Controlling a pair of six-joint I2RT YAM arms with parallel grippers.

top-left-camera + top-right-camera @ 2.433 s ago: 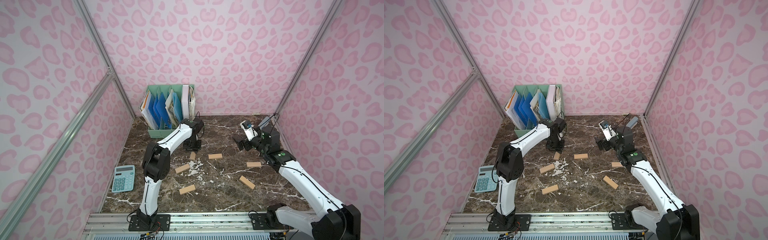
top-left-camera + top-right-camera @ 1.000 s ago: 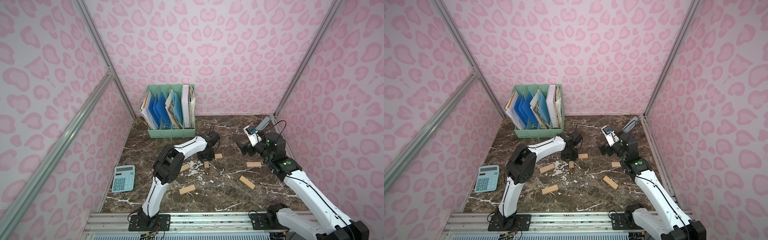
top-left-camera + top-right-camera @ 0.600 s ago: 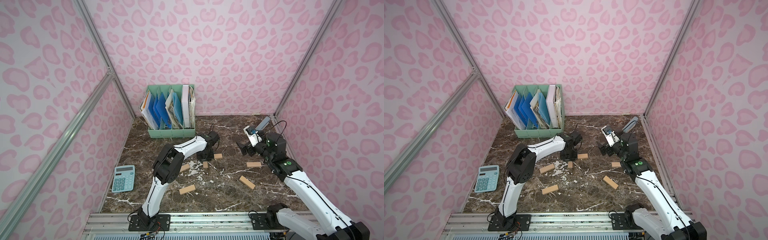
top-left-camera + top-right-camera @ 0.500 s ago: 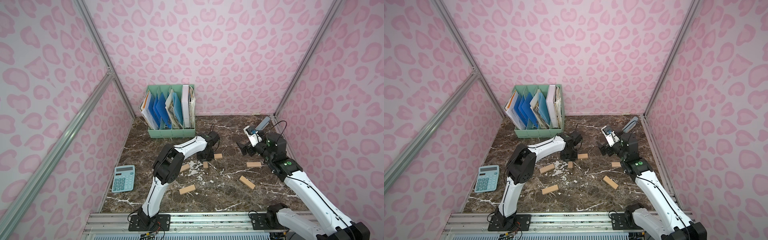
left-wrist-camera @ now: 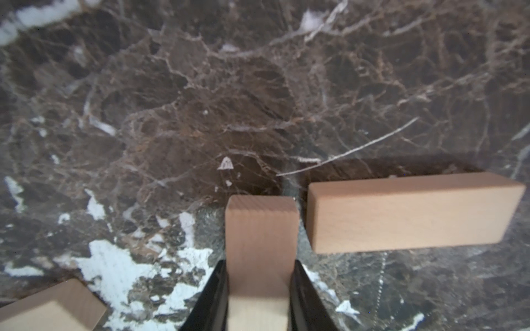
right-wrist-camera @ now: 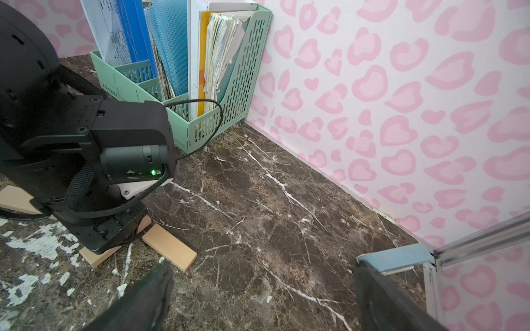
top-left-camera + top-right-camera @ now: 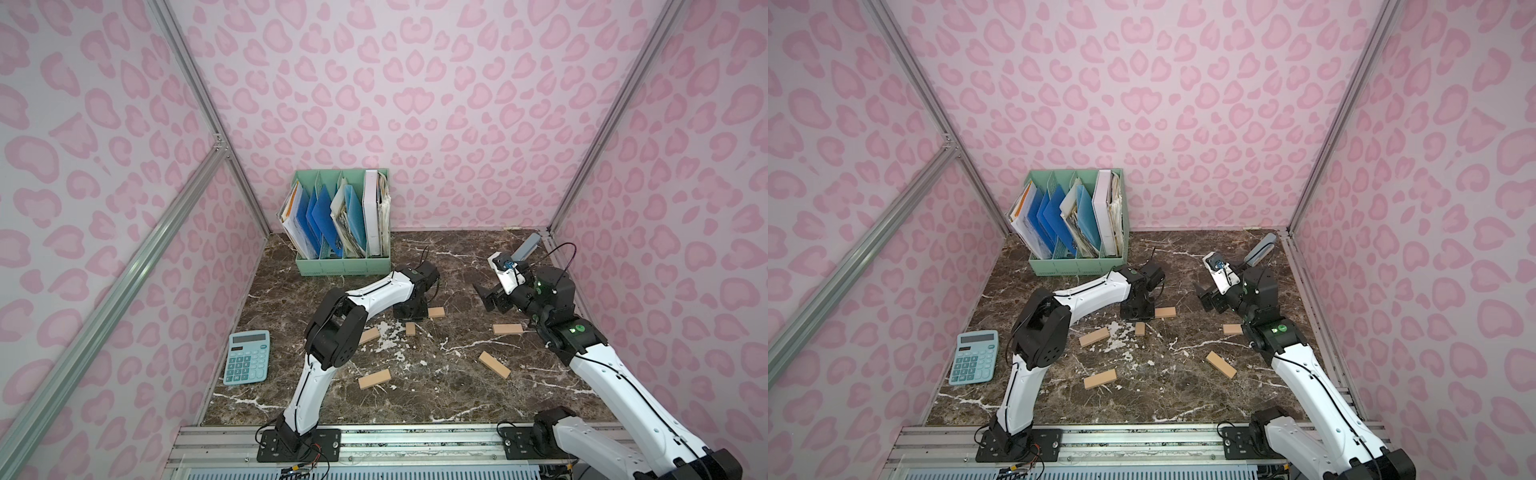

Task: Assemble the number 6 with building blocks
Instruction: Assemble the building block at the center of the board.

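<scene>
Planks [image 7: 375, 379], six, small flat tan wood: four loose. Left pincer [image 5: 259, 266] clenched on fifth plank [image 5: 259, 226], just beside sixth plank [image 5: 413, 215]; right pincer [image 6: 263, 266] agape, empty. Number 6 barely begun.

Bright even light, soft shadows, blurred wrist-view edges

Six planks [image 7: 374, 379], one calculator [image 7: 247, 362], one rack [image 7: 343, 266], one case [image 7: 526, 245].

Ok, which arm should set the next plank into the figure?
Left: the left pincer grips a plank right beside a laid plank; the right pincer is open, empty, raised aside.
</scene>
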